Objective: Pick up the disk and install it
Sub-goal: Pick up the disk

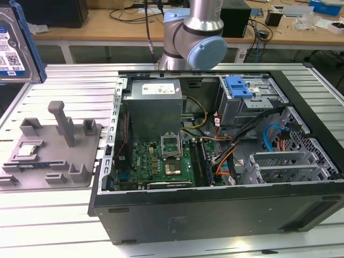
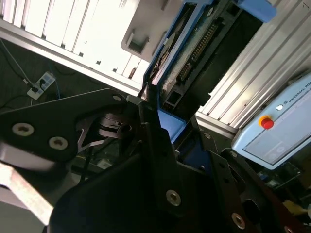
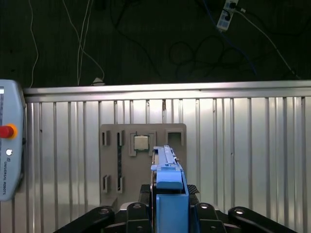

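The disk (image 1: 15, 47), silver with a white-and-blue label and a blue frame, hangs in the air at the exterior view's far left, above the table and well clear of the computer case. Both wrist views show the disk (image 3: 168, 182) edge-on, with my gripper (image 3: 168, 216) shut on its blue frame. In the second wrist view, the disk's connector side (image 2: 197, 46) faces the camera. Below it lies the grey fixture plate (image 3: 109, 160).
The open computer case (image 1: 301, 215) fills the middle and right of the slatted aluminium table (image 1: 70, 80); its grey drive cage carries a blue latch plate (image 1: 238, 87). The fixture plate (image 1: 80, 180) holds a small square chip (image 1: 27, 151). A pendant (image 3: 7, 155) lies on the table.
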